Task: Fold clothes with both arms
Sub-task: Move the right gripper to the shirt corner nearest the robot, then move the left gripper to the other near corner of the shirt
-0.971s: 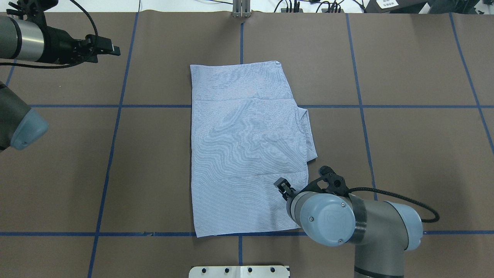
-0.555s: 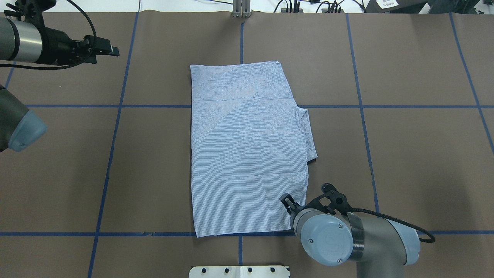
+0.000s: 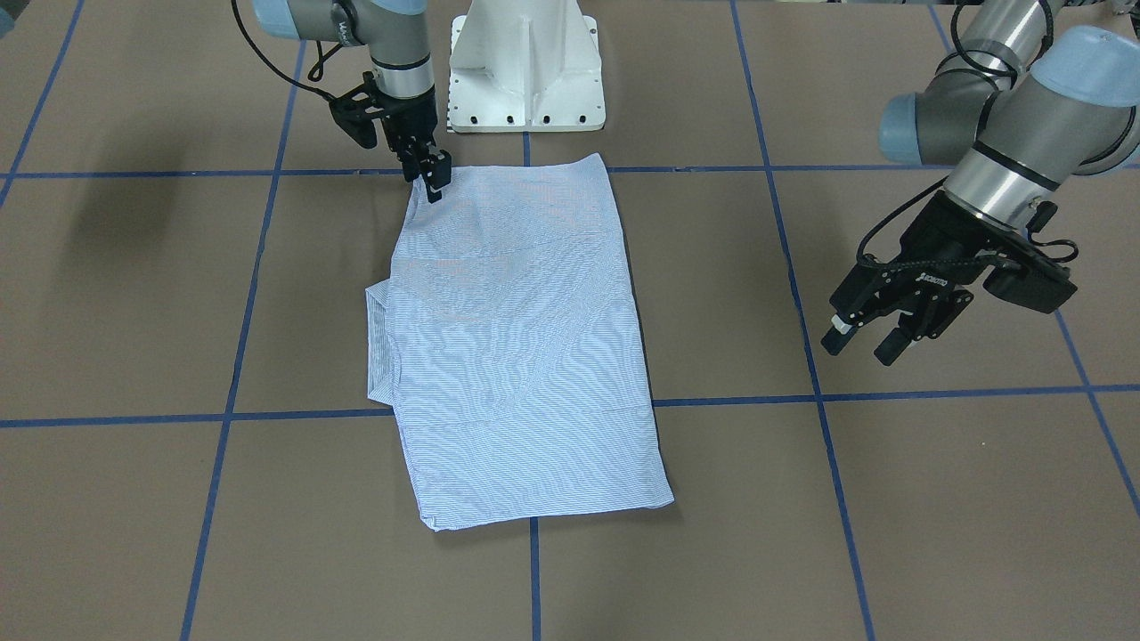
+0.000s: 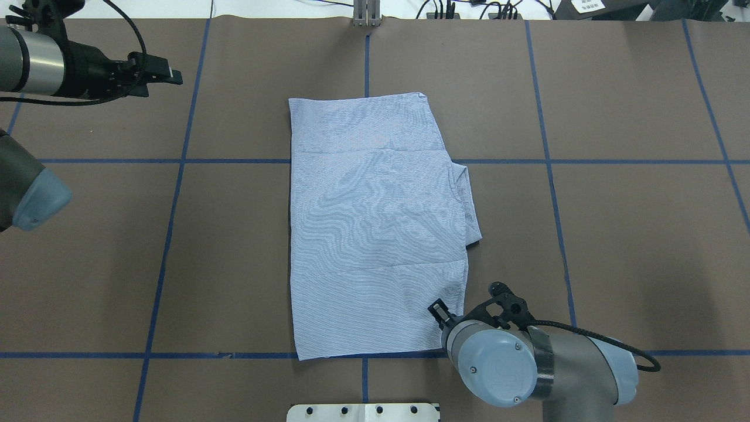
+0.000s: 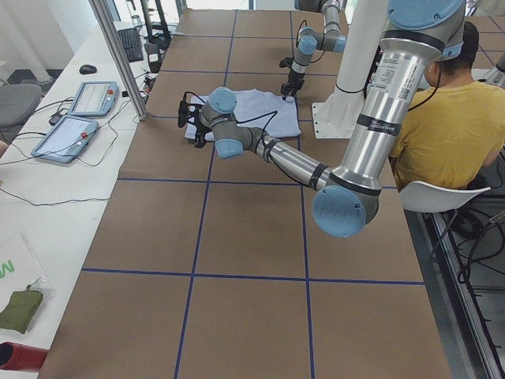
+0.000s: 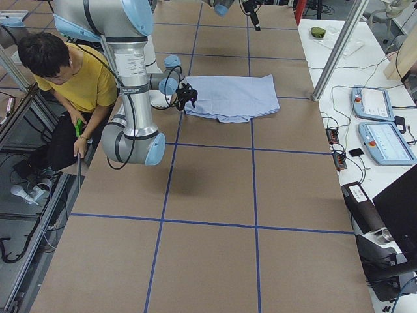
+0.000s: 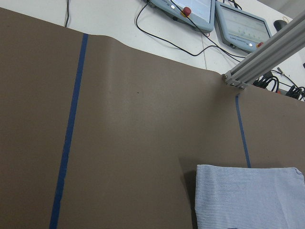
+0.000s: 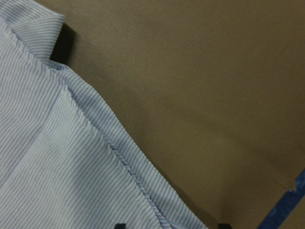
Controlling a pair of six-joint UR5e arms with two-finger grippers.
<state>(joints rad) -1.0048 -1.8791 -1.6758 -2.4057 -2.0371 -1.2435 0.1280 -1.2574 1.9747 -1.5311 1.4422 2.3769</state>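
Since a second ago the right arm has drawn back toward the robot's base along the shirt's right edge, carrying the right gripper to the near right corner, while the left arm has barely shifted. The shirt lies flat in the middle of the table, already folded into a tall rectangle, with a folded flap poking out on its right side. We judge it light, soft and limp: it will sag and slide on itself, so it is best pinched at the two near corners, through all layers, and lifted evenly. The left gripper hangs well apart from the cloth with its jaws spread on nothing. The right gripper's jaws are also spread, and in the right wrist view the stitched hem runs between the two fingertips. The table is covered in matte brown paper, likely grippy enough to hold the lower layers. Blue tape lines divide it into squares. Beyond it we see a seated operator and control tablets.
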